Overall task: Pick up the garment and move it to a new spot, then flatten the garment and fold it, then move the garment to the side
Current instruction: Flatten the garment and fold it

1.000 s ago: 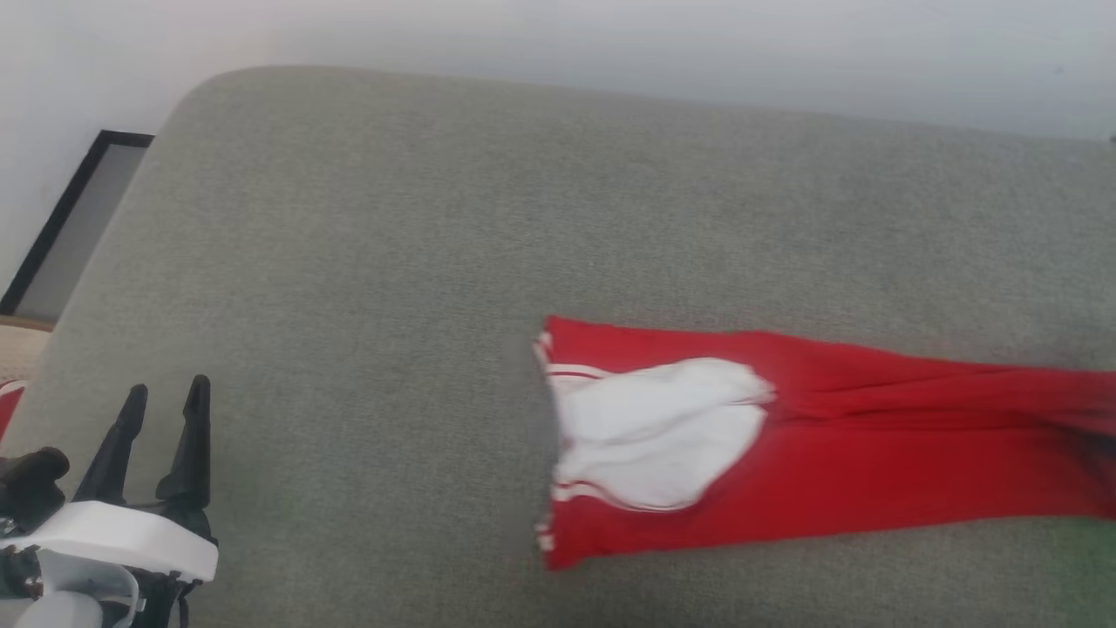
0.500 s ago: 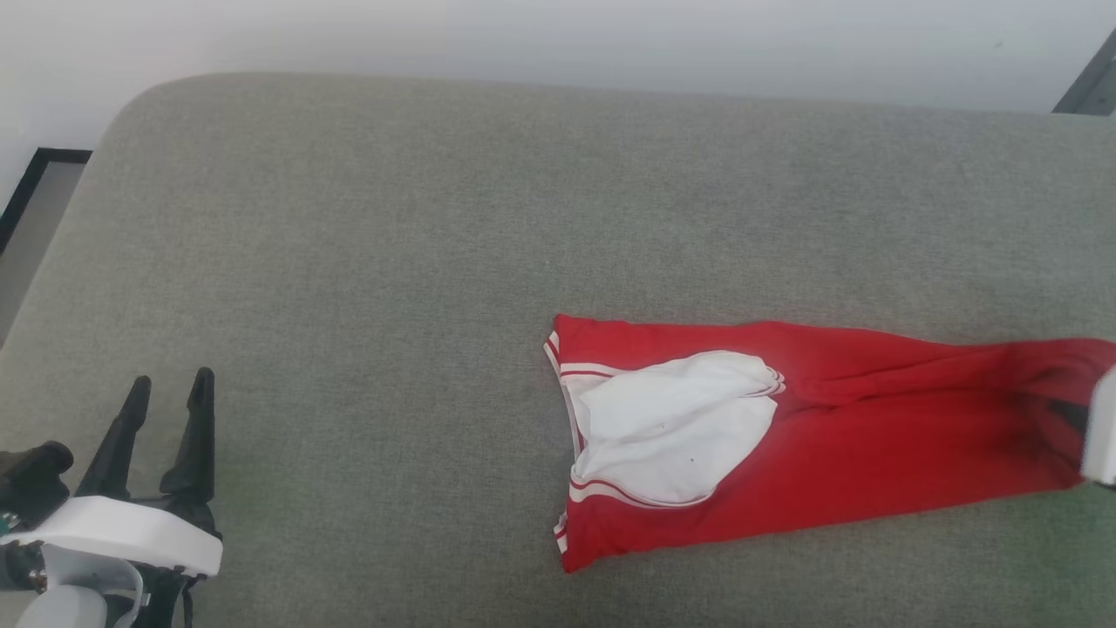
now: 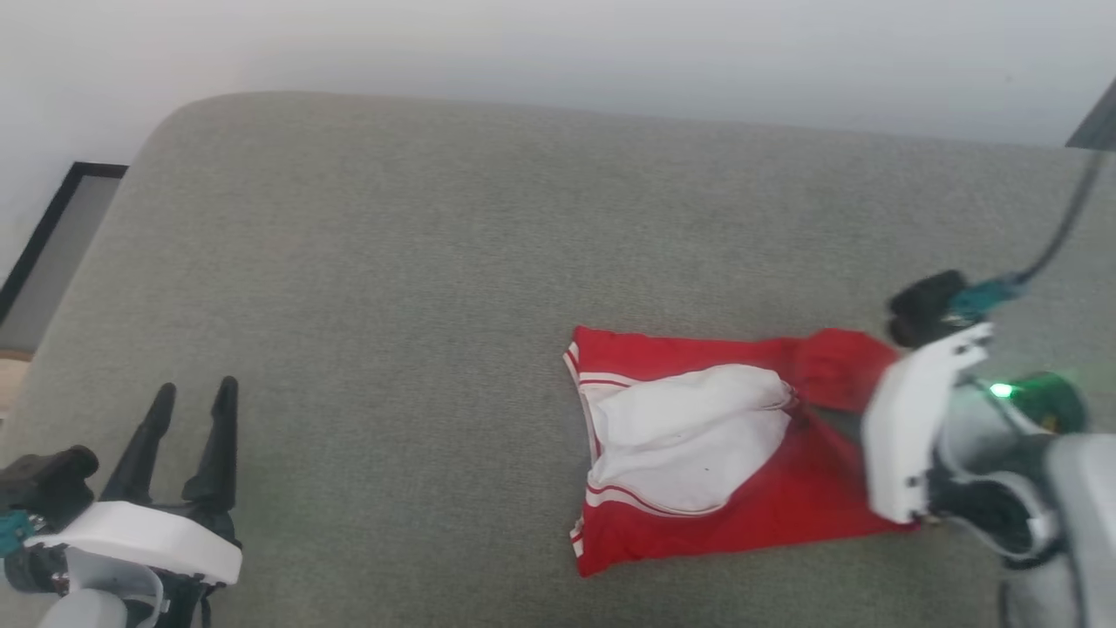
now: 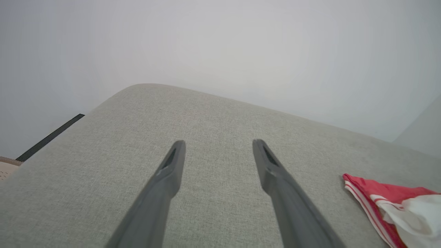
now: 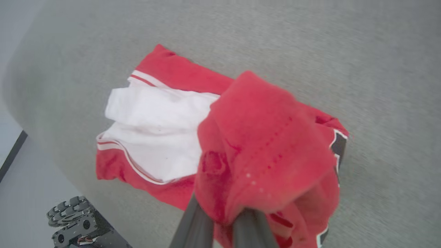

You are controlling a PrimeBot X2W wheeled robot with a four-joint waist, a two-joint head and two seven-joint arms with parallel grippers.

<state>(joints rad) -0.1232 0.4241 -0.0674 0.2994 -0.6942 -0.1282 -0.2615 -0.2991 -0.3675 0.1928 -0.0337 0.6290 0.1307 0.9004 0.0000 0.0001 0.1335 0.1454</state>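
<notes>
my right gripper (image 5: 222,224) is pinching a bunched fold of the red jersey (image 3: 741,515), jaws pressed together on the thin fabric, and that fold hangs lifted over the rest of the shirt. the jersey lies on the grey upholstered cushion (image 3: 392,262) toward 4 o'clock in the head view. its white sleeve panel (image 3: 689,436) is face up at the 9 o'clock end, and my wrist is over the 3 o'clock end. the left gripper (image 3: 193,391) hovers at 8 o'clock, jaws spread wide, holding nothing, well apart from the cloth.

my worries: the pinch looks like a wad of several layers. when i carry it over, the fold may land crooked or drag the lower layer across the cushion's weave, undoing the flat part. thin jersey can also slip out of closed fingertips mid-swing. with nothing pinning the 9 o'clock end, the whole shirt could slide instead of folding. the dark lettering edge (image 5: 339,146) is bunched under, so a crease may get trapped.
</notes>
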